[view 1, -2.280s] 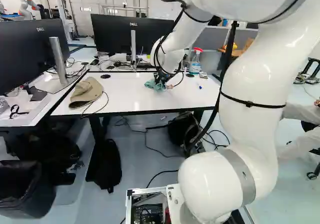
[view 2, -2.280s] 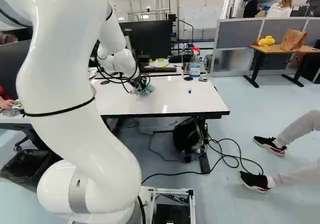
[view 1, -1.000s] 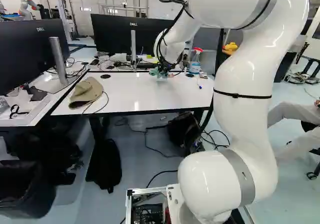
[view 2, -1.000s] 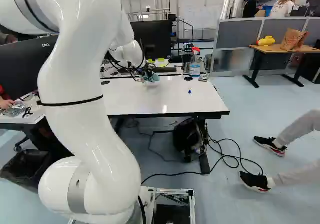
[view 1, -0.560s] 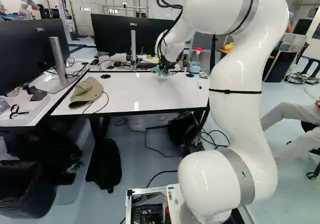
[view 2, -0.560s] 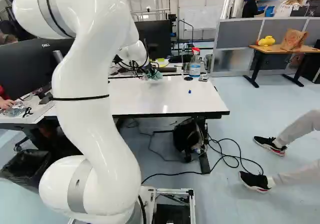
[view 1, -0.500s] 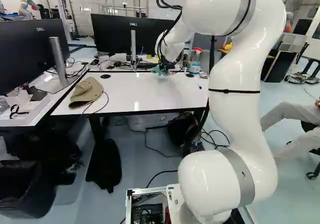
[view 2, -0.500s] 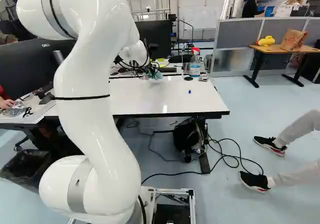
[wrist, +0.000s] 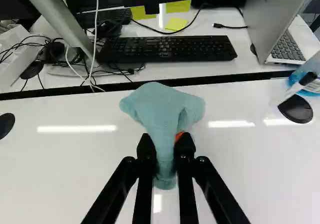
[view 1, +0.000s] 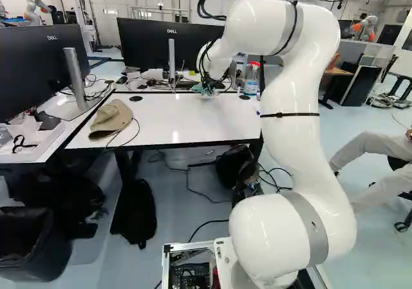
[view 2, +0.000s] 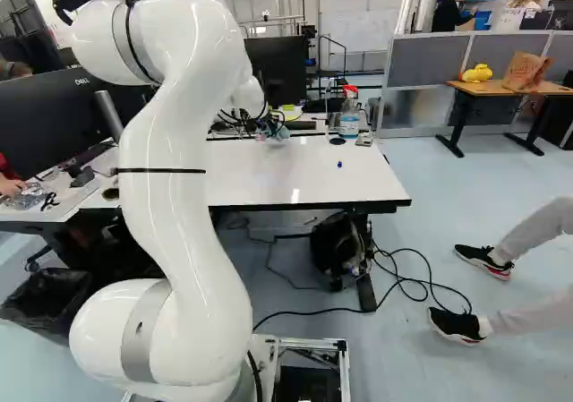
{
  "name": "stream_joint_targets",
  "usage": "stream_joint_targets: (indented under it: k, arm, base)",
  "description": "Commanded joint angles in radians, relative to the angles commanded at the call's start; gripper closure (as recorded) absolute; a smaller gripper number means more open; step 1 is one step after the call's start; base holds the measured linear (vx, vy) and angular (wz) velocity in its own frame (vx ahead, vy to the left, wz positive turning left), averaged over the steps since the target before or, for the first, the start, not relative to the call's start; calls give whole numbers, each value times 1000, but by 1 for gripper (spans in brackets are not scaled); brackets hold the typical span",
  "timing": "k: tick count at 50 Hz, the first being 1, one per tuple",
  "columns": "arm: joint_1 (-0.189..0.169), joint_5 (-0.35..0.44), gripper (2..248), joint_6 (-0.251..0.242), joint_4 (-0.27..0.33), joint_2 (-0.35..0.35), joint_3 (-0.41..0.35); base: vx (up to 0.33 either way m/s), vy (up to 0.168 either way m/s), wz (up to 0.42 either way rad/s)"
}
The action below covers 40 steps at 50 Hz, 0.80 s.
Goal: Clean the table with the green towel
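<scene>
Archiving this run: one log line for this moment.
gripper: shut on green towel | towel: at far edge of white table | tan cap: on same table

1 laptop [wrist: 275,22] and 1 spray bottle [wrist: 312,86] cut off by the wrist view's edge

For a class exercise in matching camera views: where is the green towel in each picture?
Left base view: green towel at upper middle, left of the spray bottle.
Right base view: upper middle, again left of the bottle.
Wrist view: gripped between the hand's fingers, spreading ahead of them.
Shared landmark: that bottle.
</scene>
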<state>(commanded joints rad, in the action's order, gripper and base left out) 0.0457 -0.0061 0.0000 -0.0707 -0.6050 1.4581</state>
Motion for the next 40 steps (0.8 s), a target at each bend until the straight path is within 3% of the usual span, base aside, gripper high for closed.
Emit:
stream_joint_targets:
  k: [10, 40]
  arm:
    - [12, 0, 200, 0, 0, -53, 49]
    - [13, 0, 200, 0, 0, -117, 64]
  base:
    - [0, 0, 0]
    - [0, 0, 0]
